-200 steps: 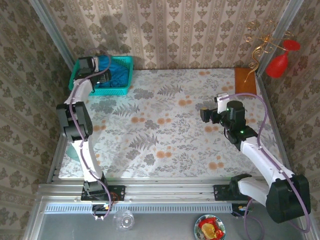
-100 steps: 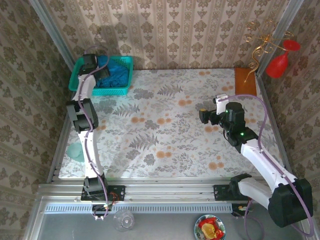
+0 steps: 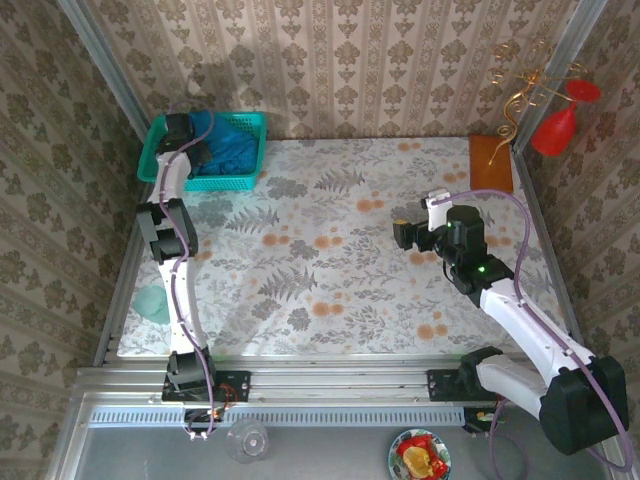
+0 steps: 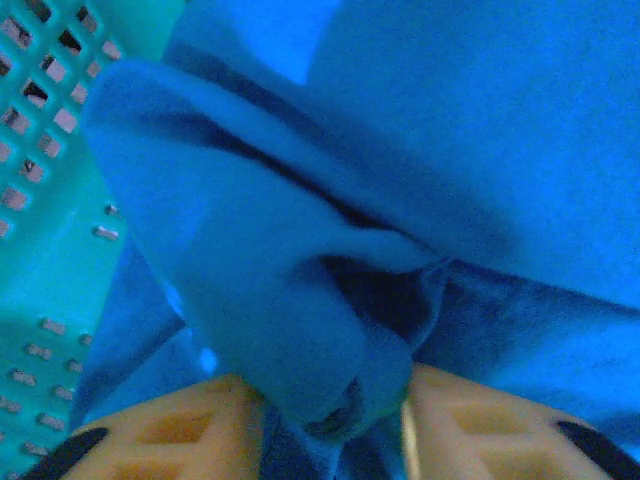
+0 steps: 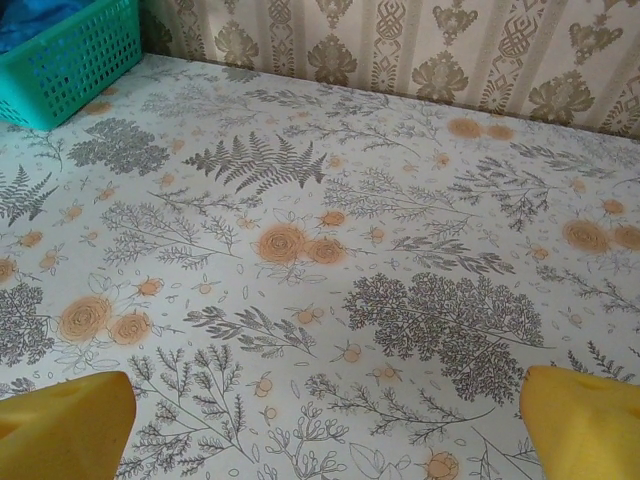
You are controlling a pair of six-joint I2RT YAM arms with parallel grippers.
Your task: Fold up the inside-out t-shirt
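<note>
The inside-out t-shirt [image 3: 230, 148] lies crumpled in the turquoise mesh basket [image 3: 256, 124] at the table's back left corner. My left gripper [image 3: 184, 140] reaches down into that basket. In the left wrist view a thick fold of the teal-blue t-shirt [image 4: 300, 250] is pinched between the two orange fingers of the left gripper [image 4: 330, 432], with the basket's wall [image 4: 40, 200] on the left. My right gripper [image 3: 402, 232] hovers over the floral table right of centre, far from the shirt. Seen from its wrist, the right gripper [image 5: 325, 425] is open and holds nothing.
The basket's corner [image 5: 70, 55] appears at the far left in the right wrist view. A brown board [image 3: 490, 160] lies at the back right corner beside a red ornament [image 3: 555, 130]. Papered walls close the back and sides. The floral table [image 3: 330, 270] spreads between the arms.
The left arm has stretched further back and its gripper has gone down into the basket onto the shirt. The right gripper has drifted slightly left.
</note>
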